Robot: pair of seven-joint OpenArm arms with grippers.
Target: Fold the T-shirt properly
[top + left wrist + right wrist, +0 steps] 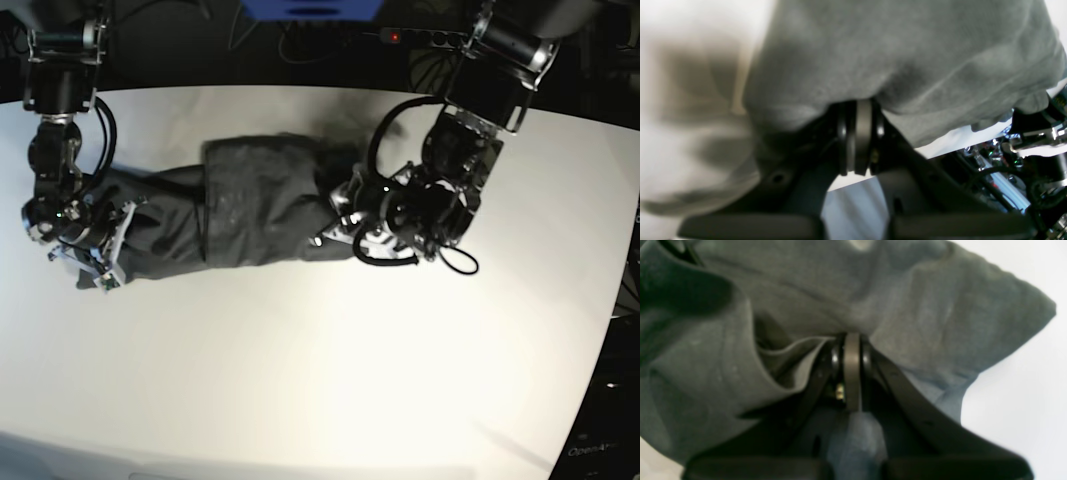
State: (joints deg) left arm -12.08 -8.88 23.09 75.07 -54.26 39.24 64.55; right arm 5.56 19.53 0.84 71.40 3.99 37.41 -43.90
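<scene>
Charcoal T-shirt [240, 210] stretched across white table [330, 380], both ends pinched by closed fingers [862, 110], fingers [852, 346]

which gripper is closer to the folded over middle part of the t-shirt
Left. The left gripper is shut on the T-shirt right at the edge of that doubled middle section. The right gripper is shut on the far end, on the single layer stretched away from it.
</scene>
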